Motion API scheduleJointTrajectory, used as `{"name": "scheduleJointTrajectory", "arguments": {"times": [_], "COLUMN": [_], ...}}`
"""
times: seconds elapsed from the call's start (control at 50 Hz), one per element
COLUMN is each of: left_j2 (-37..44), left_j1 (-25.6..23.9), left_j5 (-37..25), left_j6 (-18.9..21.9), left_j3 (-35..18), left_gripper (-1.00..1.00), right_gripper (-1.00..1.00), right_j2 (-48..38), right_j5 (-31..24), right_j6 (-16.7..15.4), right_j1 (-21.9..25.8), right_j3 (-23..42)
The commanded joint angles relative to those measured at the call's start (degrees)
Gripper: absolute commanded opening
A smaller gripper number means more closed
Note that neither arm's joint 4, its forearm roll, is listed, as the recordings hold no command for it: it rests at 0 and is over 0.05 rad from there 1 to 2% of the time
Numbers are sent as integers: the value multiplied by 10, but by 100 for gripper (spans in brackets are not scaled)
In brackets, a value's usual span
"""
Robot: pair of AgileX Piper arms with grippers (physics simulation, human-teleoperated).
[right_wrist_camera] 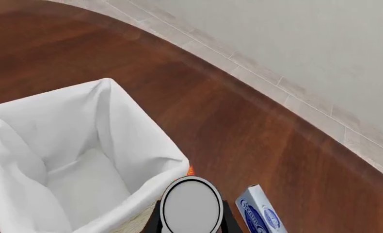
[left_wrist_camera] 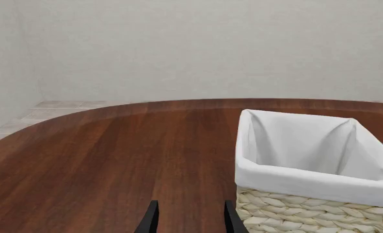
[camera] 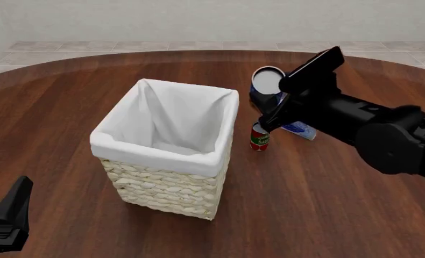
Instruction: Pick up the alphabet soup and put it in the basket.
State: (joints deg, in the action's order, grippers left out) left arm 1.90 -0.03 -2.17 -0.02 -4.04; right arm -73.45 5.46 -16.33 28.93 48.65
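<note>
Right gripper (right_wrist_camera: 190, 224) clenched on alphabet soup (right_wrist_camera: 191, 204) | basket (right_wrist_camera: 139, 145) rim beside jaws | you risked clipping it | left gripper (left_wrist_camera: 190, 218) released

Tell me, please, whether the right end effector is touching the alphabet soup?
Touching. In the right wrist view, the right end effector has a finger against each side of the alphabet soup.

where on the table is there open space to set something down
Bare wood spreads left of the basket toward the left hand, and in front of it. It is crowded right of the basket: the red can, a blue box and the right hand holding the alphabet soup.
</note>
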Motion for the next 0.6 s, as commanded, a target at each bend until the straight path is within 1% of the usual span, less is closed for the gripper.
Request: {"name": "scheduleJointTrajectory", "arguments": {"times": [0.02, 0.2, 0.46, 0.6], "left_j2": [0, 0, 0, 0], "left_j1": [0, 0, 0, 0], "left_j5": [0, 0, 0, 0], "left_j6": [0, 0, 0, 0], "left_j3": [0, 0, 0, 0], "left_gripper": [100, 100, 100, 100], "right_gripper": [-100, -100, -100, -100], "right_j2": [-11, -23, -39, -48], "right_j5": [-11, -33, -42, -59], "right_j6": [-1, -19, -25, -29], "right_j1": [11, 24, 39, 53], "right_j3": [39, 79, 107, 141]}}
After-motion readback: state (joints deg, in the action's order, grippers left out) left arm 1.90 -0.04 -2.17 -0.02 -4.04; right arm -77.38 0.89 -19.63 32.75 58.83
